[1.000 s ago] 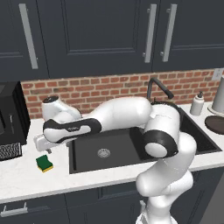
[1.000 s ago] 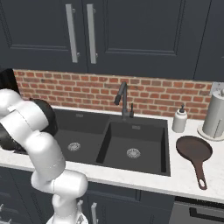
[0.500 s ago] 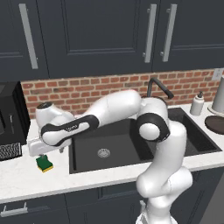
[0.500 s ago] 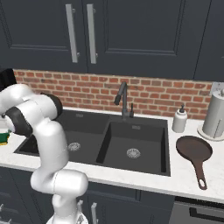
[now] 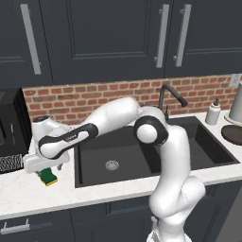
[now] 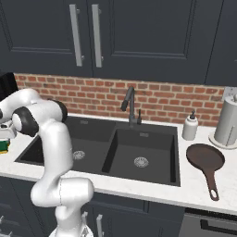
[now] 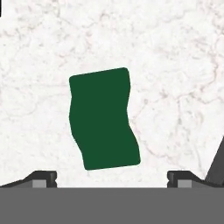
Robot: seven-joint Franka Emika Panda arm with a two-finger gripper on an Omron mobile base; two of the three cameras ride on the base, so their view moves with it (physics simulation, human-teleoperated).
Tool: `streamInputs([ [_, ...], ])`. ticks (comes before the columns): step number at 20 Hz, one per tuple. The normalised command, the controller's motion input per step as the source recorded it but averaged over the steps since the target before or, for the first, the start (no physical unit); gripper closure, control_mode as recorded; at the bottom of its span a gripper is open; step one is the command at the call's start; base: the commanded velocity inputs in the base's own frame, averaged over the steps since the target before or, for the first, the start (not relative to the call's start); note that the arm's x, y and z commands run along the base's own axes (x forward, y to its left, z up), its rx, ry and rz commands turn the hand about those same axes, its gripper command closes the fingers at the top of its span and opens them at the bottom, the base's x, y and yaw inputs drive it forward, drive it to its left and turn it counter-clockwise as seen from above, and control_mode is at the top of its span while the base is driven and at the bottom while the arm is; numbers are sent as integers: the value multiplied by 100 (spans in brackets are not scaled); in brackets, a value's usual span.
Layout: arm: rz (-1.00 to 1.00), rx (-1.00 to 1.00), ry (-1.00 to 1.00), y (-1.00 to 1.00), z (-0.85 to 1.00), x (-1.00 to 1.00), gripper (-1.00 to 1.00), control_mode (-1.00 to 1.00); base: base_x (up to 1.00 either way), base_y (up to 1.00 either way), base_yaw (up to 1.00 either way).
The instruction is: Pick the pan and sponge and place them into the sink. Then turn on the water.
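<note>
We see the pincer (image 7: 112, 177) hanging above the sponge (image 7: 104, 119), its tips spread wide apart, one on each side of the green block and not touching it. The sponge lies on the white marble worktop (image 5: 28, 191) just left of the black sink (image 5: 142, 158). The pan (image 6: 206, 159) rests on the worktop right of the sink, handle toward the near edge.

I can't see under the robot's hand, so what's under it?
The green sponge lies flat on the white marble counter, straight below the open tool. From the left base view the hand covers only the sponge's top edge; its yellow bottom layer peeks out there.
</note>
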Motion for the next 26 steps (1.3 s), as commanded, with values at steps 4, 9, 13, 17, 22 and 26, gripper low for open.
streamInputs([
  [4,0,0,2,16,-30,30,-100,-100,0,0,0],
  [9,0,0,0,15,-33,26,-100,-100,0,0,0],
  [13,0,0,3,13,-28,4,-100,-100,0,0,0],
  [17,0,0,10,0,-27,-1,-100,-100,0,0,0],
  [22,0,0,9,0,-30,0,100,-100,0,0,0],
  [26,0,0,8,0,-26,0,100,-100,0,0,0],
])
